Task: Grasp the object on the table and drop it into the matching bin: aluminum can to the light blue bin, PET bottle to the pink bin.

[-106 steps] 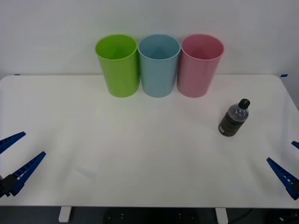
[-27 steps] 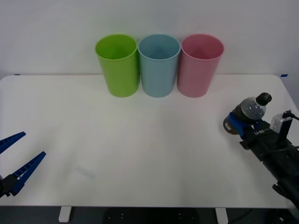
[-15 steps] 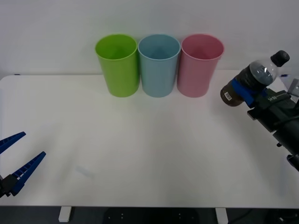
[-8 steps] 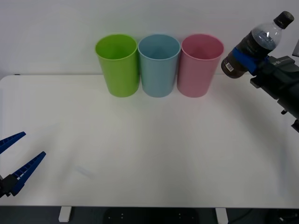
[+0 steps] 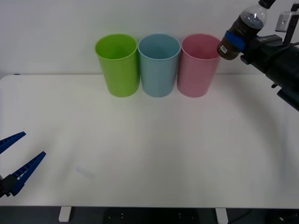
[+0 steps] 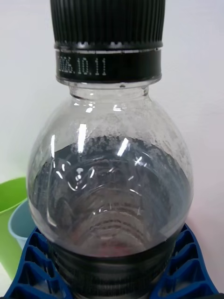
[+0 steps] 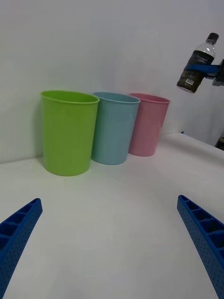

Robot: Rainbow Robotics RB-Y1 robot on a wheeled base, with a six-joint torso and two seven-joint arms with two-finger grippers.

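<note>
The PET bottle (image 5: 244, 27), clear with a dark label and a black cap, hangs high in the air, tilted with its cap up and to the right. My right gripper (image 5: 232, 41) is shut on its lower body; in the right wrist view the blue fingers (image 6: 36, 268) clamp the bottle (image 6: 109, 187) from both sides. Its base is above the rim of the pink bin (image 5: 198, 70) and just to the right of it. The light blue bin (image 5: 159, 70) stands left of the pink one. My left gripper (image 5: 18, 156) rests open at the near left of the table (image 5: 149, 140).
A lime green bin (image 5: 119, 70) stands left of the light blue one; all three bins line up at the table's far edge against a white wall. The left wrist view shows the three bins (image 7: 114, 126) and the held bottle (image 7: 196, 70) above them.
The right arm took the bottle off the table's right side, raised it, and in the last second carried it higher and leftward toward the pink bin. The left arm stayed still.
</note>
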